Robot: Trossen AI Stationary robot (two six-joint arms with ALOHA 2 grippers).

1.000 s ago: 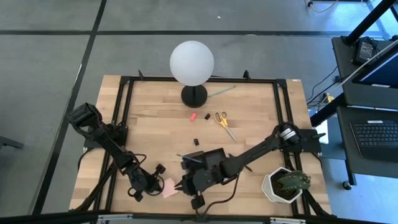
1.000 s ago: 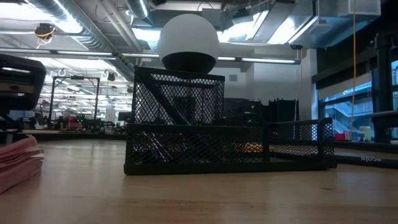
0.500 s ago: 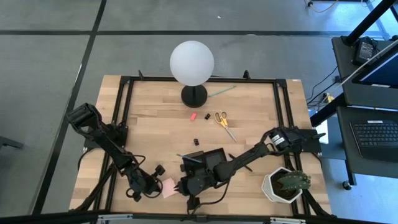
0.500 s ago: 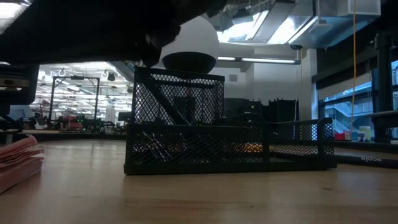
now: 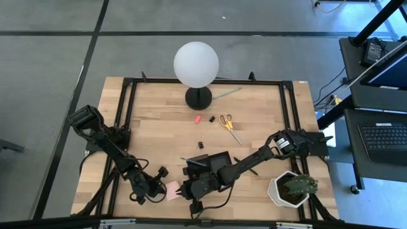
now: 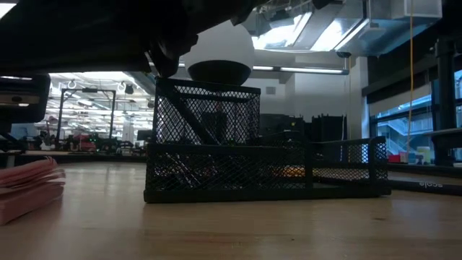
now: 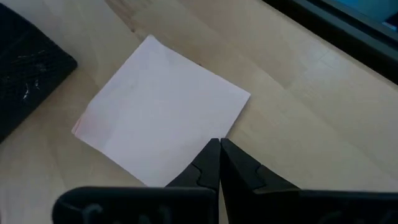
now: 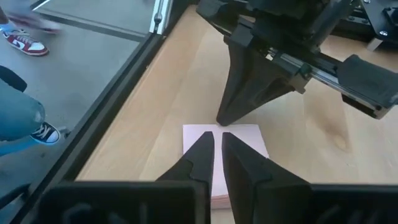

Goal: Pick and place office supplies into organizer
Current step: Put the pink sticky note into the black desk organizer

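The pink sticky-note pad (image 5: pixel 173 190) lies flat near the table's near edge, seen also in the left wrist view (image 7: pixel 161 118) and at the low view's left (image 6: pixel 29 191). My left gripper (image 5: pixel 160 189) is shut, its tips (image 7: pixel 219 143) at the pad's left edge. My right gripper (image 5: pixel 189 191) hangs over the pad from the right, fingers a narrow gap apart (image 8: pixel 216 138); whether it touches the pad, I cannot tell. The black mesh organizer (image 5: pixel 215 163) stands just beyond. Yellow-handled scissors (image 5: pixel 229 126), a binder clip (image 5: pixel 200 145) and a green stick (image 5: pixel 227 93) lie farther back. My left gripper meets the pad's left edge (image 7: pixel 202 134) with its shut fingertips (image 8: pixel 222 119), coming down at a slant from the table's left. The pad rests flat on the table.
The white globe lamp (image 5: pixel 196 63) stands at the far middle and the potted plant (image 5: pixel 292 189) at the near right corner. A small pink item (image 5: pixel 198 118) lies by the lamp's base. A black frame (image 5: pixel 127 114) runs round the tabletop. A person's shoes (image 8: pixel 25 43) show beyond the table.
My right gripper has come down over the pad, its arm now filling the low view's top. My left gripper has stayed by the pad. The pad has slid a little toward the table's right, and its fanned sheets lie flatter.
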